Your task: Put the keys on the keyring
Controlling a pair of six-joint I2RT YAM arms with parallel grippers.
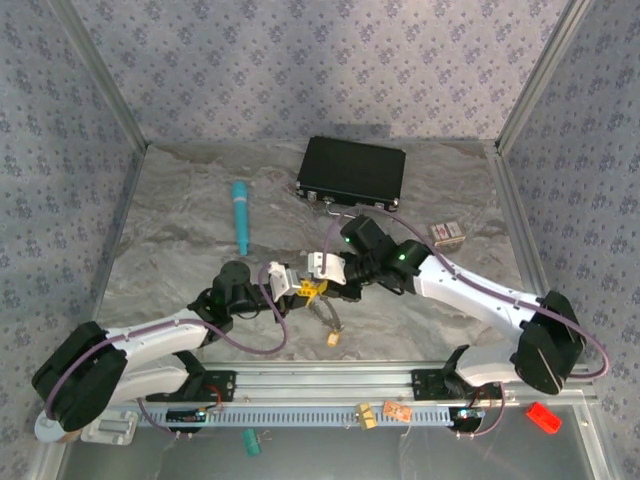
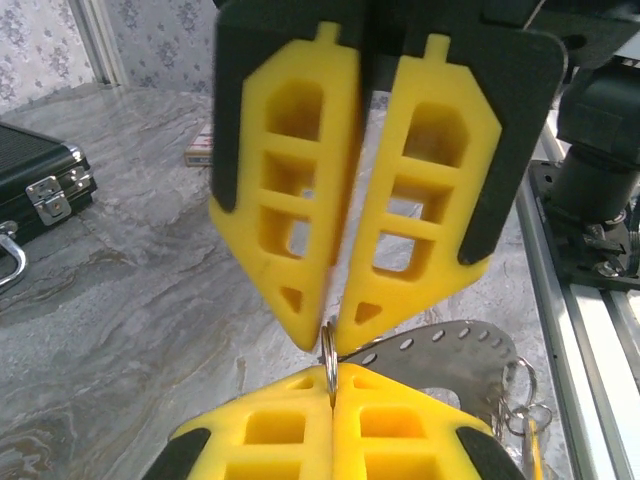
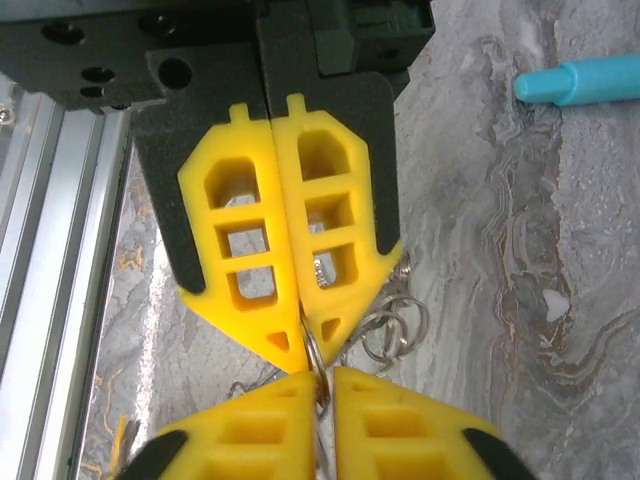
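Observation:
Above the table's middle, my two grippers meet tip to tip on the keyring (image 2: 329,352), a thin metal ring seen edge-on. My left gripper (image 2: 332,378) is shut on its lower part. My right gripper (image 2: 330,335) faces it from above, its fingertips slightly parted round the ring's top. In the right wrist view the keyring (image 3: 314,352) sits in a narrow gap of my right gripper (image 3: 322,380), and the left gripper (image 3: 303,335) is pressed shut. A silvery plate with holes (image 2: 445,350) and small rings (image 3: 395,325) hang from it. An orange key (image 1: 333,338) dangles below the grippers (image 1: 312,287).
A teal pen (image 1: 240,216) lies at the back left, a black case (image 1: 352,172) at the back centre, and a small box (image 1: 446,232) to the right. The metal rail (image 1: 330,382) runs along the near edge, with small clips in front of it.

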